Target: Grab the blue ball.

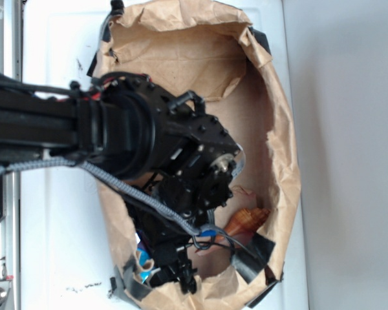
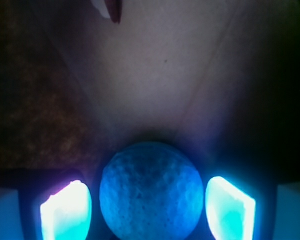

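We see a white surface carrying a crumpled brown paper bag, torn open so that its pale brown inside forms a shallow well. To the right of the surface a plain grey wall or floor fills the exterior view; a metal rail runs along the far left edge. Inside the bag, near its lower end, lies a brown shell, and just below that a black piece pokes up against the paper rim. A bit of blue shows at the lower left, half hidden by the arm; we cannot tell what it is.

The black arm comes in from the left and bends down into the bag, with a braided cable looping beneath it. Its gripper sits low at the bottom end of the bag, mostly hidden by the wrist in the exterior view.

From the wrist view, the ball lies on the bag floor right between the two fingers, which glow bluish white. The fingers are spread, one on each side of the ball, with a narrow dark gap showing on each side. Whether they touch it we cannot tell.
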Available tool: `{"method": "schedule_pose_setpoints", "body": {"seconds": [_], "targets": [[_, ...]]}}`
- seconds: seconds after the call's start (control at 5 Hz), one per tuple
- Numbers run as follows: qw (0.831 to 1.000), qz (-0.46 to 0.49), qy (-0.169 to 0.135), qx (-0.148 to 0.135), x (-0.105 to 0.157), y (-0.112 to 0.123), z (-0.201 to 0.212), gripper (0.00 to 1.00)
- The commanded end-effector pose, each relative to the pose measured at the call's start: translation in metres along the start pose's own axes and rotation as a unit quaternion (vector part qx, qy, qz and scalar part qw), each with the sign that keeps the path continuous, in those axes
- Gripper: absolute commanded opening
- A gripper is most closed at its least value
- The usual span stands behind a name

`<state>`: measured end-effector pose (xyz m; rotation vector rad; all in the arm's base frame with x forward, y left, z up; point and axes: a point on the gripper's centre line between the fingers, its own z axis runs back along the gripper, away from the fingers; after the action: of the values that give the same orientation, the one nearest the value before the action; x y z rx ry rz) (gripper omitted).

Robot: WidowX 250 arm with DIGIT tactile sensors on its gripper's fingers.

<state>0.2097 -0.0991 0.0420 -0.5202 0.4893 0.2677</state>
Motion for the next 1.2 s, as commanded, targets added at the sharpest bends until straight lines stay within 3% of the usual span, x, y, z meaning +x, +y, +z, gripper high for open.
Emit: {"method": "schedule_pose_setpoints", "body": {"seconds": [0.0, 0.8, 1.0], "targets": [[0.999, -0.052, -0.003, -0.002, -0.034, 0.002, -0.002, 0.0], [0.997, -0.054, -0.047, -0.016, -0.035, 0.005, 0.002, 0.0], [0.992, -0.054, -0.109, -0.041, -0.03, 0.004, 0.021, 0.0]]}}
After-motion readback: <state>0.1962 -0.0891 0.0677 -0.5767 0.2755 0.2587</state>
